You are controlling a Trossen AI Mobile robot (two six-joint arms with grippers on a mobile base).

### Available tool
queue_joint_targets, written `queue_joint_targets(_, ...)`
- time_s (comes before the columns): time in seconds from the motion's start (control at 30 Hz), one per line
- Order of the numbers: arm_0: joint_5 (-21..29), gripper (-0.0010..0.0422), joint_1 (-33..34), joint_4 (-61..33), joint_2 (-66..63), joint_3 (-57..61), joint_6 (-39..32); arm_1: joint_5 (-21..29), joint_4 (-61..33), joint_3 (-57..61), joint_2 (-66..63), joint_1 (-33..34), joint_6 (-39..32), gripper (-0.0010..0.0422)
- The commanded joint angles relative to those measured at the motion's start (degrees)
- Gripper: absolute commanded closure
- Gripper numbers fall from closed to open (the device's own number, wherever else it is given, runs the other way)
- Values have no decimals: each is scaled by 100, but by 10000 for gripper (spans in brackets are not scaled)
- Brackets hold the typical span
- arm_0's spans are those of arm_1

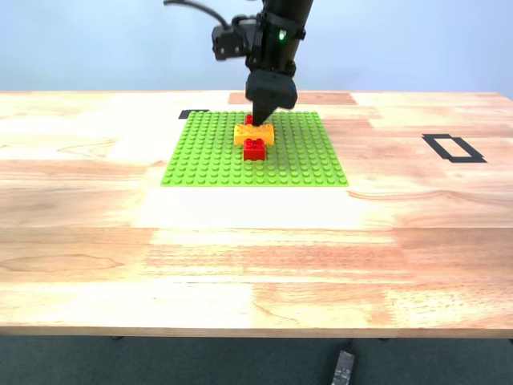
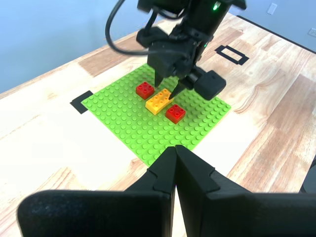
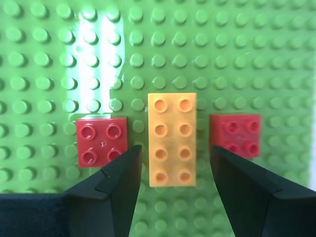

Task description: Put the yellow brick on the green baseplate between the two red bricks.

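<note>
The yellow brick (image 3: 172, 139) lies flat on the green baseplate (image 3: 247, 49), with one red brick (image 3: 101, 142) on one long side and the other red brick (image 3: 236, 134) on the opposite side. My second gripper (image 3: 174, 150) is open just above it, its fingers apart from the brick's sides. The exterior view shows this arm over the yellow brick (image 1: 254, 134), half hiding the far red brick (image 1: 248, 119); the near red brick (image 1: 255, 149) shows fully. My first gripper (image 2: 175, 163) is shut on nothing, well back from the baseplate (image 2: 128, 118).
A black tape rectangle (image 1: 454, 147) marks the wooden table at the exterior view's right. A small black tape mark (image 1: 192, 114) sits by the baseplate's far corner. A dark object (image 1: 342, 367) lies on the floor below the table's front edge.
</note>
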State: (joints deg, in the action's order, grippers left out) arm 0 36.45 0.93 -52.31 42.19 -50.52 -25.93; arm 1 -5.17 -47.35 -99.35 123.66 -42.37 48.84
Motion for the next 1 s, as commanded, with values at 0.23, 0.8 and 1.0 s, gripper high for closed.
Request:
queue_joint_targets(0.23, -2, 413, 0, -11, -9, -2, 0, 0, 118, 0, -24, -4, -87, 278)
queue_joint_targets(0.8, -2, 413, 0, 2, -15, -2, 0, -66, 234, 22, 291, -4, -291, 403)
queue_joint_targets(1.0, 2, 412, 0, -2, -15, -2, -2, -66, 284, 13, 435, -4, -289, 403)
